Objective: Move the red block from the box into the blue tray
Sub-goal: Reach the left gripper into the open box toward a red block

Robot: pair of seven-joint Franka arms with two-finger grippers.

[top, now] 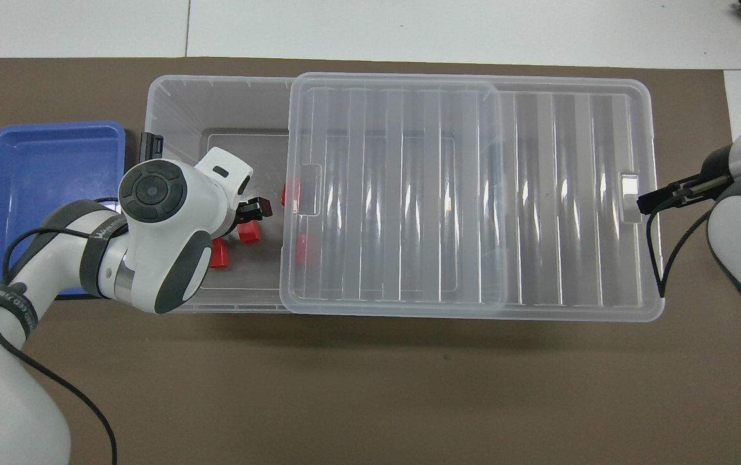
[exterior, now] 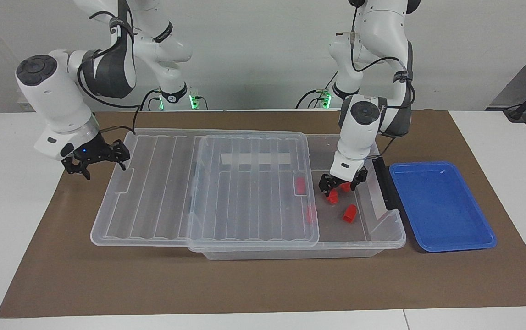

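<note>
Left gripper (exterior: 341,182) is down inside the box (exterior: 384,229) at its uncovered end, fingers (exterior: 323,184) spread wide and straddling a red block (exterior: 345,186) on the box floor, not closed on it. Two more blocks lie just beside it, farther from the robots; the lid (exterior: 207,188) is slid toward the right arm's end. Right gripper (exterior: 95,158) hangs fingers wide at the lid's end; blue tray (exterior: 441,206) sits on the tabletop beside the box.
</note>
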